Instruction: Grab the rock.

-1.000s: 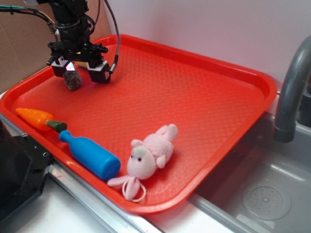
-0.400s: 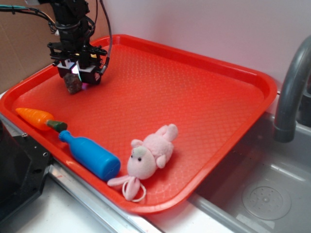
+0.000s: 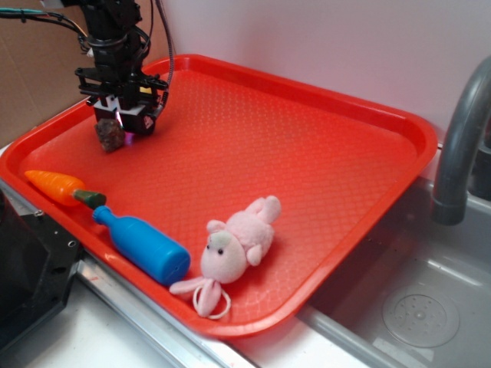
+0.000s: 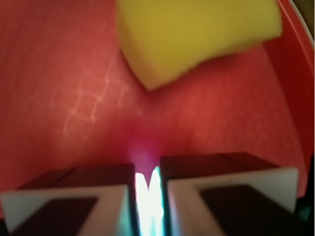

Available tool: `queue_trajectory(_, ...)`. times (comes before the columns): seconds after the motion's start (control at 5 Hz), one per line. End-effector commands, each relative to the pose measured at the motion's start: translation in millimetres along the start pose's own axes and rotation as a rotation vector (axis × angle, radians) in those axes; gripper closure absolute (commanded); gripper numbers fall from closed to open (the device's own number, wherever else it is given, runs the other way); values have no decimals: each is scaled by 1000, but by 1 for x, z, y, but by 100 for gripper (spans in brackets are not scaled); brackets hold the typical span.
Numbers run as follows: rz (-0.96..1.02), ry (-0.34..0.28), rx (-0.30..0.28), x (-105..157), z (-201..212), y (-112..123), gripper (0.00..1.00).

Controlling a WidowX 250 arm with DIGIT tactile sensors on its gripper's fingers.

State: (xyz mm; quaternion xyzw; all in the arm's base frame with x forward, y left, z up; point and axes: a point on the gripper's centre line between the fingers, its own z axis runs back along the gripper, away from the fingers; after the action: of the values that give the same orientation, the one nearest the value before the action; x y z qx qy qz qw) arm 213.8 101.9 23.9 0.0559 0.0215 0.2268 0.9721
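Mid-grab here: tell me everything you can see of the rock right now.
The rock is a small, dark brown-grey lump with a rough surface. It sits at the tray's far left corner, just in front of the pincer, whose fingers are shut behind it. Nearly all of it shows in front of them, at or just above the tray floor. The wrist view shows only a narrow gap and a yellow sponge; the rock itself is hidden there.

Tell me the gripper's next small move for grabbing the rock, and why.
Probably open the jaws and shift over the rock. In the wrist view the fingers stand together with only a glow between them, no rock; the exterior view shows the rock poking out beside the gripper. It is not pinched.
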Motion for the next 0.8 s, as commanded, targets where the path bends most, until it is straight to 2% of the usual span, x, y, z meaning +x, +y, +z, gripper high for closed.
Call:
queue_trajectory(0.0, -79, -77, 9, -18, 91, 8, 100)
queue_trajectory(0.2, -79, -77, 9, -18, 91, 8, 0)
queue_trajectory(0.6, -79, -77, 9, -18, 91, 8, 0)
